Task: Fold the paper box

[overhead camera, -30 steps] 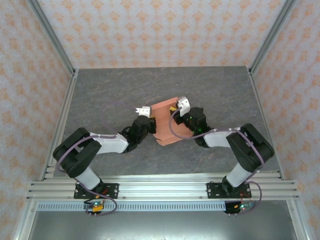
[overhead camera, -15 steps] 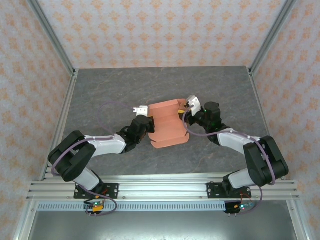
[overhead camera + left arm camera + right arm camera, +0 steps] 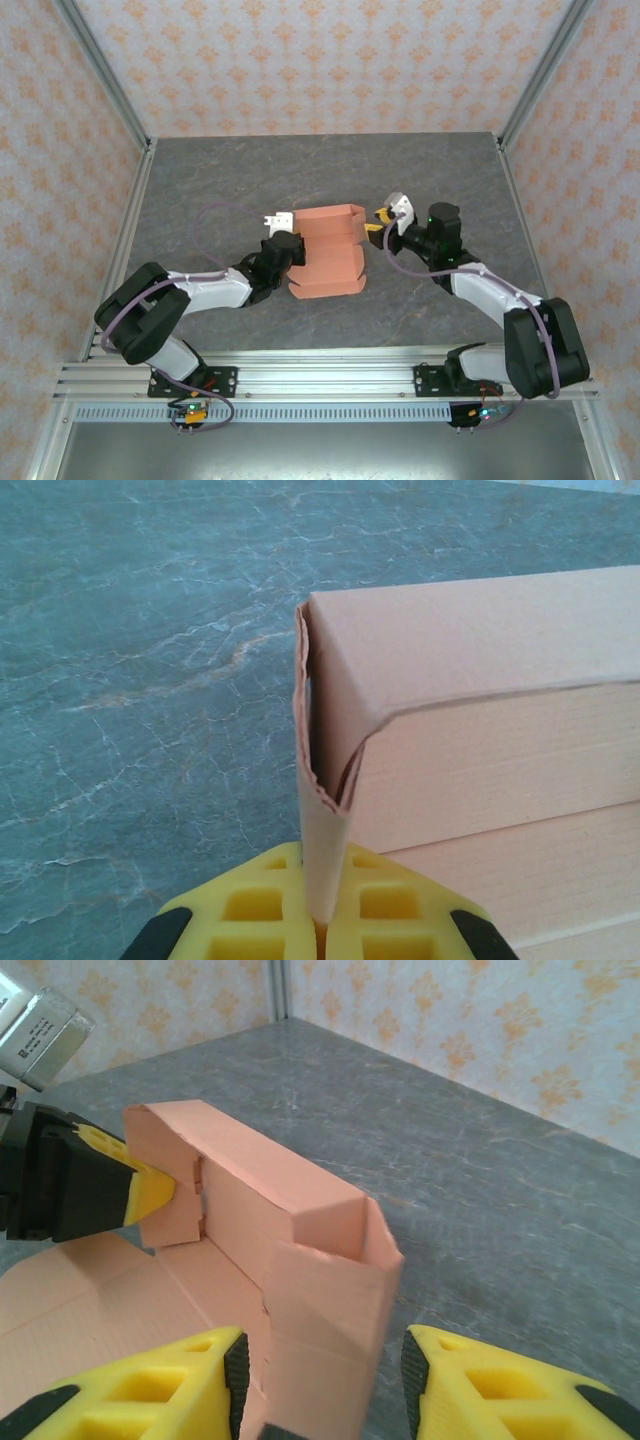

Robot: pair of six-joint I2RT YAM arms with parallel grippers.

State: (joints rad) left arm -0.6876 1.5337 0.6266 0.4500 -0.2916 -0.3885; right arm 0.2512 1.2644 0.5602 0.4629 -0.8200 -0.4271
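The salmon-orange paper box [image 3: 326,253] lies partly folded in the middle of the table, its far wall raised and its near panel flat. My left gripper [image 3: 291,247] is at the box's left end, shut on a thin upright side flap [image 3: 322,865] pinched between the yellow pads. The right gripper [image 3: 377,222] stands open at the box's right end. In the right wrist view its jaws [image 3: 320,1380] straddle the raised end flap [image 3: 335,1290] with gaps on both sides. The left gripper's yellow fingertip [image 3: 150,1192] shows at the box's far corner.
The grey marbled table [image 3: 240,180] is ringed by patterned walls and aluminium posts [image 3: 100,75]. An aluminium rail [image 3: 320,380] carrying both arm bases runs along the near edge. A purple cable [image 3: 215,215] loops above the left arm.
The right gripper opened, let go of the box and drew back to the right. The box turned and settled squarer, a little to the left, with the left gripper still pinching its flap.
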